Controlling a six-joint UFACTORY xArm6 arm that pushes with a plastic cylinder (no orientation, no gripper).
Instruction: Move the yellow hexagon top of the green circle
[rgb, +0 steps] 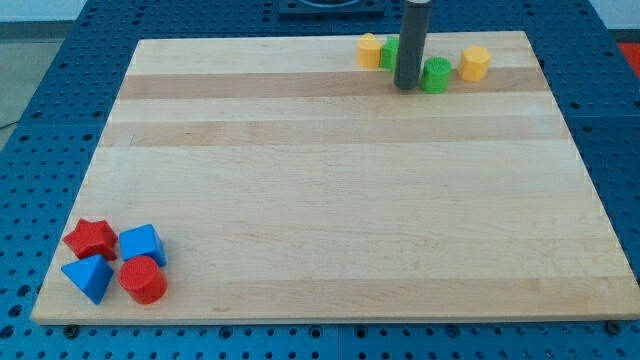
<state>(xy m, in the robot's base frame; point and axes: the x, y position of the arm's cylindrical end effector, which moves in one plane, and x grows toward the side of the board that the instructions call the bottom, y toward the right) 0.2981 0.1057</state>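
Pincerless rod, my tip (406, 87) between left green block (387, 53) and right green block (436, 75), yellow blocks (475, 63) flanking both.

The dark rod (413, 40) runs out of the view's top edge, so its upper part is cut off. It hides most of a green block (387, 53) behind it; only a sliver shows at the rod's left, and its shape cannot be told. My tip (406, 87) stands just beside the other green block (436, 75); whether they touch cannot be told. The shape of the yellow block at the left (370, 50) is too small to make out; the yellow block at the right (475, 63) is a hexagon. The surface (320, 200) loses its bottom right corner at the view's right edge.
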